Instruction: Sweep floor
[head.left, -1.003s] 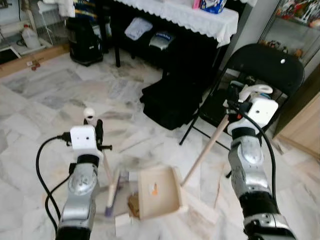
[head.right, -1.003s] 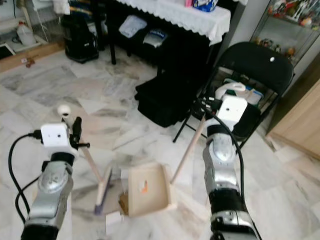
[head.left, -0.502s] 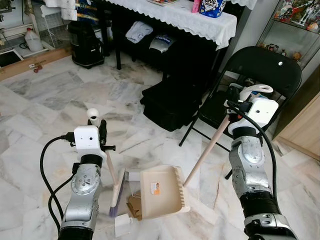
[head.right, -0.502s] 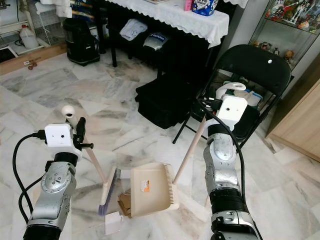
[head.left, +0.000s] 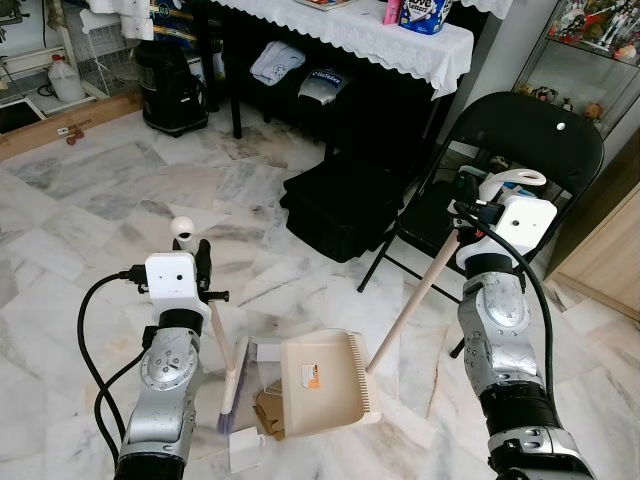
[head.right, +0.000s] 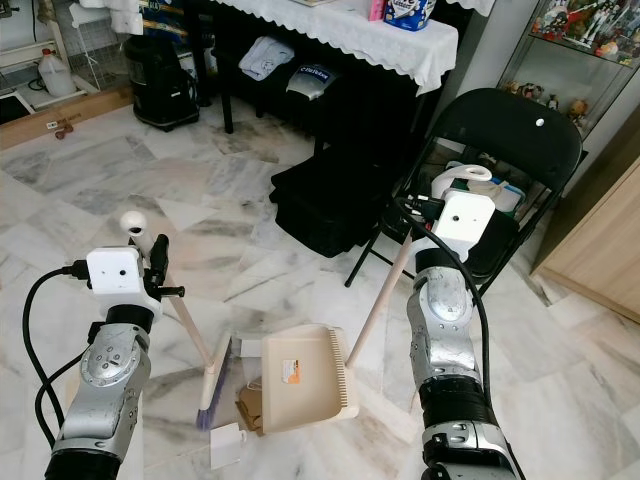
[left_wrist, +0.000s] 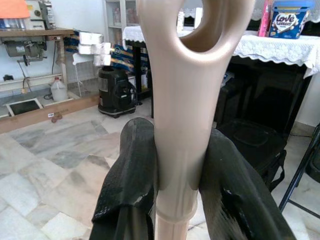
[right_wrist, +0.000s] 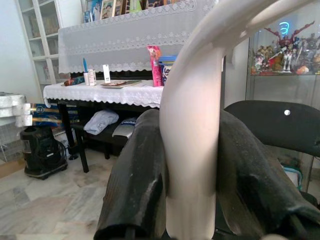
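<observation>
On the near floor: left pincer (left_wrist: 175, 170) clamps broom (head.left: 228, 375), right pincer (right_wrist: 190, 170) clamps dustpan (head.left: 325, 375). Sweep cardboard scraps (head.left: 268, 410) rightward, pan edge flat.

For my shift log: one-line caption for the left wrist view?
Left gripper clamped on the beige broom handle, marble floor beyond.

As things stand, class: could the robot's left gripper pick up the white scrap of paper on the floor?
Probably not. The left gripper is shut on the broom handle, so it has no free fingers, though the white paper scrap lies unobstructed beside the dustpan.
</observation>
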